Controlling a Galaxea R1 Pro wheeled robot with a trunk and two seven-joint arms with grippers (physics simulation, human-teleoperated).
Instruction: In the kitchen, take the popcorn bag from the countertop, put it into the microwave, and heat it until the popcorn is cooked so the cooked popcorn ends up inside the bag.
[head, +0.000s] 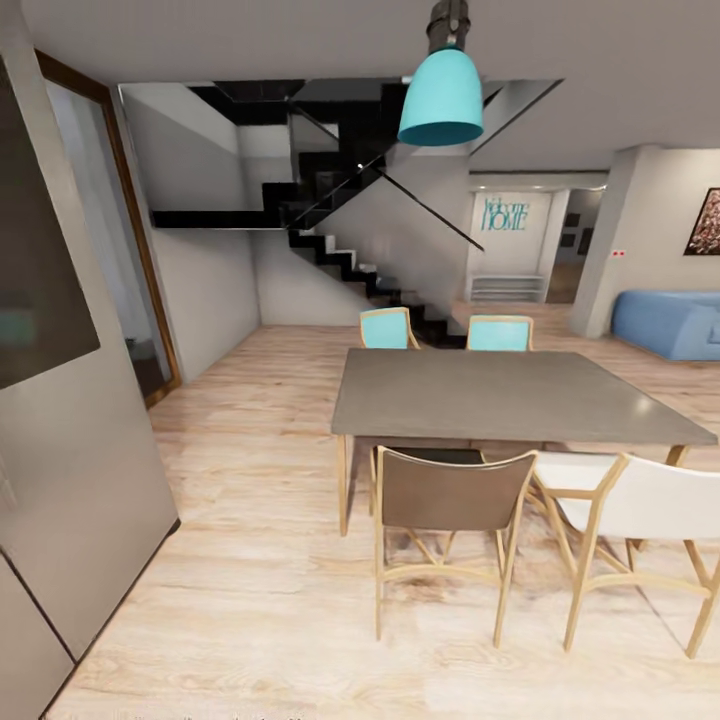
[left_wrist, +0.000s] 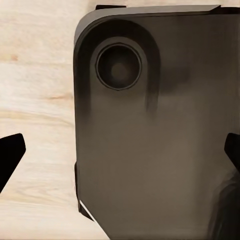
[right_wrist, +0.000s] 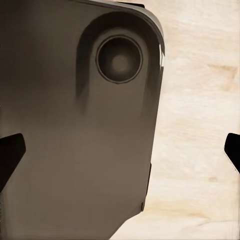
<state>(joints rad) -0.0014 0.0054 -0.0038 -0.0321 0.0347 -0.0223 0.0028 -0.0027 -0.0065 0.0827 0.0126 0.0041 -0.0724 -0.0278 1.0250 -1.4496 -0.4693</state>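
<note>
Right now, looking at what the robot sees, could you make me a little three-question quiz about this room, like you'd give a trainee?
1. True or false: two turquoise chairs stand at the far side of the dining table.
2. What colour is the pendant lamp hanging over the table? A) red B) turquoise C) white
3. Fill in: in both wrist views, the floor beneath the left gripper and the right gripper is pale ____.

Key: 1 true. 2 B. 3 wood; each gripper's dark fingertips sit wide apart at the picture's edges, with nothing between them.
</note>
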